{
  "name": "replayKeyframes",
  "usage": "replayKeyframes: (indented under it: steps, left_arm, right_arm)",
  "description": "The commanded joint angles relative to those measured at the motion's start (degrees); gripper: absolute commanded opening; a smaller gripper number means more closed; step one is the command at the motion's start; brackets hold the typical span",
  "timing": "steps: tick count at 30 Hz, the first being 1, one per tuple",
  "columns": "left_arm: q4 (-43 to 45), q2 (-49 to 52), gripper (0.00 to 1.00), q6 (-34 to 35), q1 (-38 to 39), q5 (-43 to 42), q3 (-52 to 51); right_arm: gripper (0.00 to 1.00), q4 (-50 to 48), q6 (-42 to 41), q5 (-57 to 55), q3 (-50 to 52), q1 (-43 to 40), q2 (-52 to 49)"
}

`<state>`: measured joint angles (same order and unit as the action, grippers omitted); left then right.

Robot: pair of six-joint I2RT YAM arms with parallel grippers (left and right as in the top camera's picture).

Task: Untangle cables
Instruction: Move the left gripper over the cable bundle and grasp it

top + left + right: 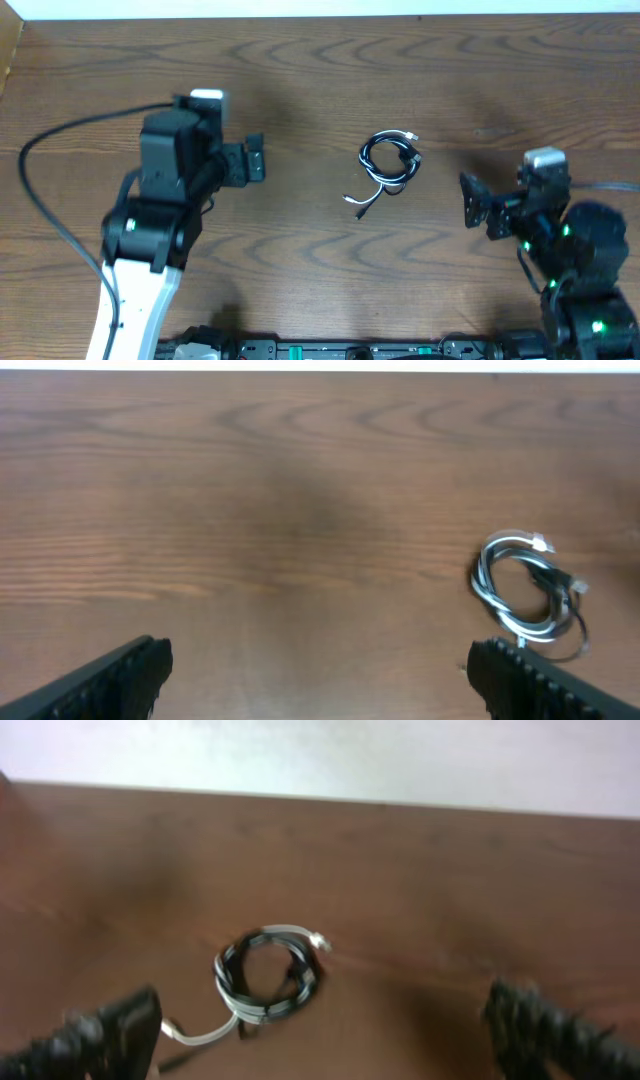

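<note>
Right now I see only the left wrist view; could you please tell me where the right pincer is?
Observer: The right pincer is open, beyond the cables from yours, touching nothing.
Operator: Thank you. Where does the loose tail end?
Observer: The tail leaves the cables toward the near edge of the table and ends in a pale plug, lying free.
Operator: Which pincer is nearer the cables?
Observer: The right one looks somewhat nearer; the left pincer is also clear of them.

L fingers (pixel 110 678) & R fingers (pixel 100 1035) wide apart, prob. empty.
</note>
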<state>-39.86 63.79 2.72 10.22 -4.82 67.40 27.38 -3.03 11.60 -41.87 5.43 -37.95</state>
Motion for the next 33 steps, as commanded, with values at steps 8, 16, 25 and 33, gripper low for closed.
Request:
replayKeyframes:
  steps: [8,16,25,33]
  left_arm:
    - [-15.8,26.2,0.99,6.4,7.7,-7.2,27.5]
    - [-12.0,36.0,0.75,10.3,7.8,-18.7,27.3]
    - [-8.7,51.7,0.66,35.3,11.7,-18.5,27.3]
    - [-2.9,60.1,0.51,41.1,19.1,-18.5,27.3]
  right_arm:
    - [0.99,25.3,7.4,12.6,-35.4,-6.2,-28.8]
    - [0.99,25.9,6.5,16.2,-36.3,-6.8,-33.3]
    - [0.99,29.2,-0.4,4.7,-36.3,-6.8,-33.5]
    - [0.89,32.5,-7.9,-0.5,-36.0,-6.8,-34.2]
